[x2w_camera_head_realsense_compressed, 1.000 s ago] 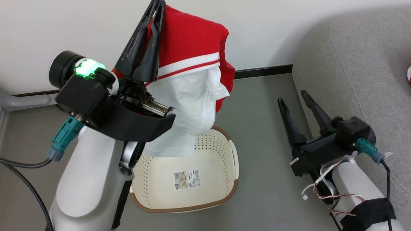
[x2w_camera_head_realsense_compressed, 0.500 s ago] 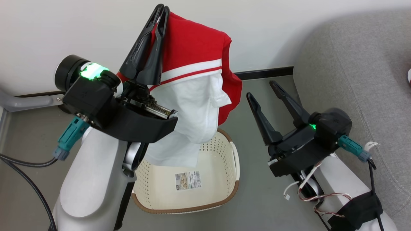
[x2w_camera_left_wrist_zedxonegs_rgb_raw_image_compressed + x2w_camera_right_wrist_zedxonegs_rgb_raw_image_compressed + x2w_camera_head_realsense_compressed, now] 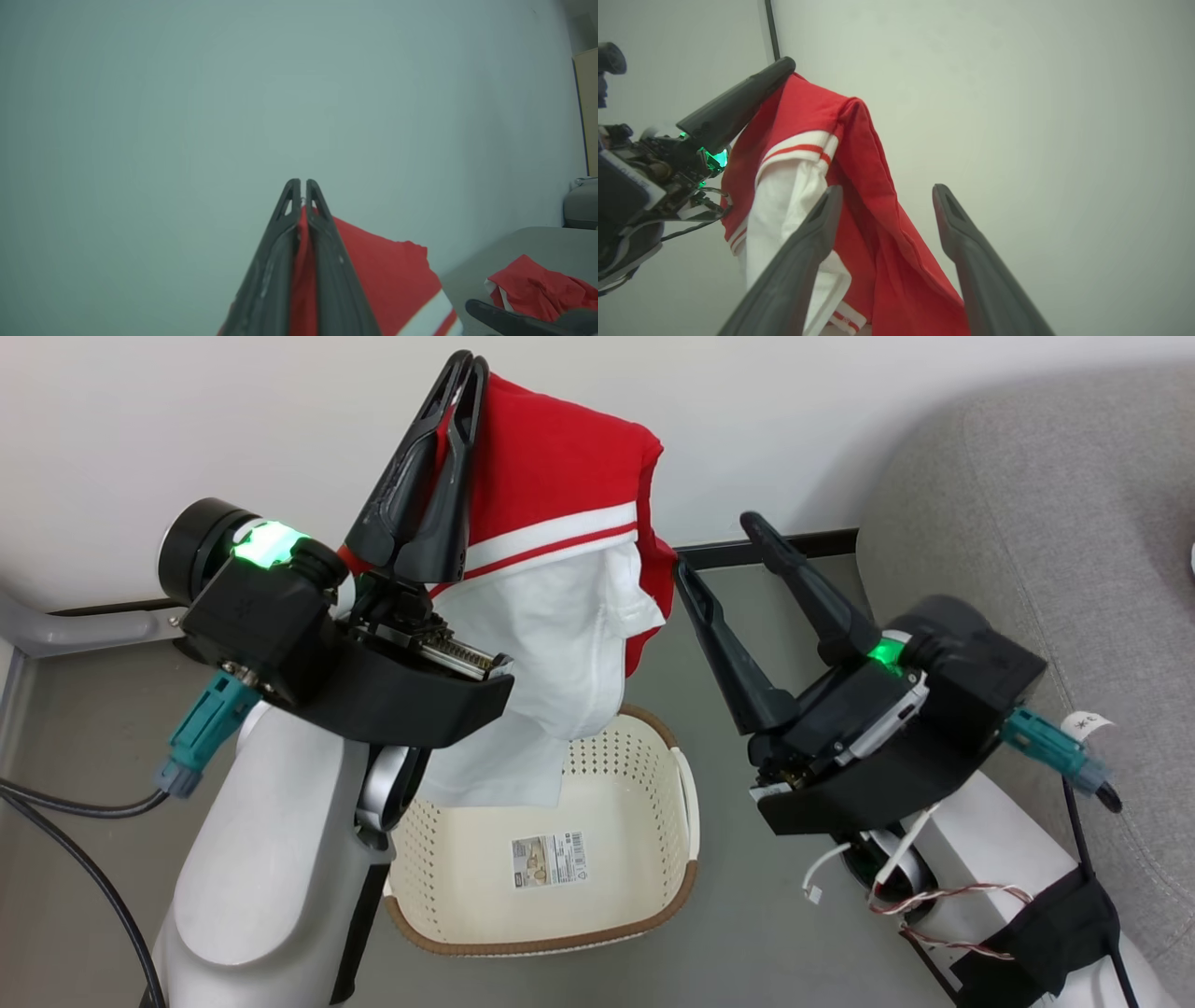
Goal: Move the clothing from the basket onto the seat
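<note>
While the left end effector (image 3: 465,358) stays clamped on the top fold of the red and white garment (image 3: 551,467), holding it high above the far rim of the basket (image 3: 689,803) much as it did a second ago, the right end effector (image 3: 717,546) has changed place. A second ago it sat low, well to the right of the basket and next to the seat (image 3: 1027,523). Half a second ago it was partway across. Now it is raised above the basket's right side, fingers wide apart and holding nothing, with the nearer fingertip just beside the garment's red edge; whether it touches the cloth cannot be told. In the right wrist view the hanging red fabric shows between and behind the two spread fingers. The garment's white lower panel hangs down to the basket's far rim, its hem barely shifted. A label sticker (image 3: 549,859) is stuck to the basket's inner floor. In the left wrist view a second red garment (image 3: 537,289) lies crumpled on the grey seat, which stands to the right of the basket.
</note>
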Available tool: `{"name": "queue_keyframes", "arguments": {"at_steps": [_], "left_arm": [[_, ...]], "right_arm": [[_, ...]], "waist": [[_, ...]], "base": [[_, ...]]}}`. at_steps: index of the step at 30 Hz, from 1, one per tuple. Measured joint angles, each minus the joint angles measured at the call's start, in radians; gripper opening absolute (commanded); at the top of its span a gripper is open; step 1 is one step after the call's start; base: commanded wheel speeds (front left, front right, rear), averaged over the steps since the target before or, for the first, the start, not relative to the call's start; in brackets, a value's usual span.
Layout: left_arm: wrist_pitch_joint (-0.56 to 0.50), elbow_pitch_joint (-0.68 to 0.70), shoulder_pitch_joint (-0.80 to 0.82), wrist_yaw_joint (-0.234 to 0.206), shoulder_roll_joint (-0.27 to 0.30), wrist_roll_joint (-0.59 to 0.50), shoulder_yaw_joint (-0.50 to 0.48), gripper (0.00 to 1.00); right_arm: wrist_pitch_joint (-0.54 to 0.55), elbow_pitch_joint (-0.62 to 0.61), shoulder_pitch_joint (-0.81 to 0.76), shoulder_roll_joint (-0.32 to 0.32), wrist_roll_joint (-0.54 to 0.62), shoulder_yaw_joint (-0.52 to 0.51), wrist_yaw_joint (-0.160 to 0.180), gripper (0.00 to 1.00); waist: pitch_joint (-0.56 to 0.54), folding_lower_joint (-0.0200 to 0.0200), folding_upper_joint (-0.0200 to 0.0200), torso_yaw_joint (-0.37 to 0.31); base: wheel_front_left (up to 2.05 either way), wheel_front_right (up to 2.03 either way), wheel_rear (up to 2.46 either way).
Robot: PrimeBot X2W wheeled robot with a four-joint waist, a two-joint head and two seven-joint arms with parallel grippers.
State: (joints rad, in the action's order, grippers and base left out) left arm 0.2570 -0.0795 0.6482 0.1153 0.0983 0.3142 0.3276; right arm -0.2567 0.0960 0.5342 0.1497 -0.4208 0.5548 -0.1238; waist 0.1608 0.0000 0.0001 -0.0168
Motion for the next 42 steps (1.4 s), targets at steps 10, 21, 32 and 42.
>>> {"name": "queue_keyframes", "arguments": {"at_steps": [10,21,32,42], "left_arm": [[0.000,-0.007,0.000,0.000,-0.003,0.000,0.001,0.00],[0.000,-0.008,0.004,0.000,-0.011,0.000,0.010,0.00],[0.000,-0.007,0.012,0.000,-0.024,0.000,0.021,0.00],[0.000,-0.007,0.020,0.000,-0.030,0.000,0.032,0.00]], "right_arm": [[0.000,-0.042,0.050,0.043,-0.071,0.135,0.000,1.00],[0.000,0.101,0.126,0.057,-0.094,0.258,0.000,1.00],[0.000,0.247,0.218,0.006,-0.135,0.375,0.000,1.00],[0.000,0.326,0.278,-0.028,-0.170,0.384,-0.001,1.00]], "waist": [[0.007,0.0000,0.0000,-0.002],[0.013,0.0000,0.0000,0.012],[0.018,0.0000,0.0000,0.038],[0.024,0.0000,0.0000,0.063]], "base": [[0.00,0.00,0.00],[0.00,0.00,0.00],[0.00,0.00,0.00],[0.00,0.00,0.00]]}}
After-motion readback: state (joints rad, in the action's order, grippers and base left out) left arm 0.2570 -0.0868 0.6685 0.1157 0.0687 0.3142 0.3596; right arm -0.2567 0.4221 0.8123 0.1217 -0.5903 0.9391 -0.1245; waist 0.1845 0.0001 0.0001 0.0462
